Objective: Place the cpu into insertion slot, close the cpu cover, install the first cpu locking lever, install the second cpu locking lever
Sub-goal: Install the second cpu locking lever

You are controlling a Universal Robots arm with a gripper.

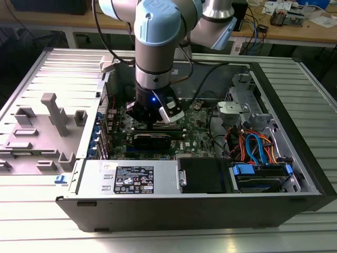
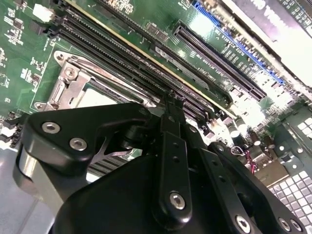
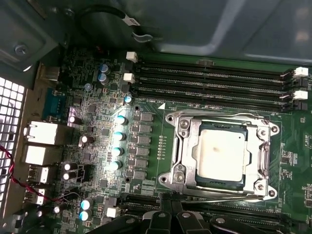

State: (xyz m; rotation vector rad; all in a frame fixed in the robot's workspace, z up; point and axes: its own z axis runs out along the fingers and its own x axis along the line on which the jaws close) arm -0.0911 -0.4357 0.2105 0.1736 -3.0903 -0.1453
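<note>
- Gripper sitting nearest the second wrist camera, fingers pressing together, holding nothing, hovering just beside the insertion slot.
- cpu lying seated in the slot; cpu cover lying down around it.
- Judging: locking lever step in hand; next move needing a fine hook-and-press on thin wire.

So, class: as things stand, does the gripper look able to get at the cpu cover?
Probably yes: the gripper hangs just above the cpu cover, which lies flat over the cpu, with nothing lying over the socket.
</note>
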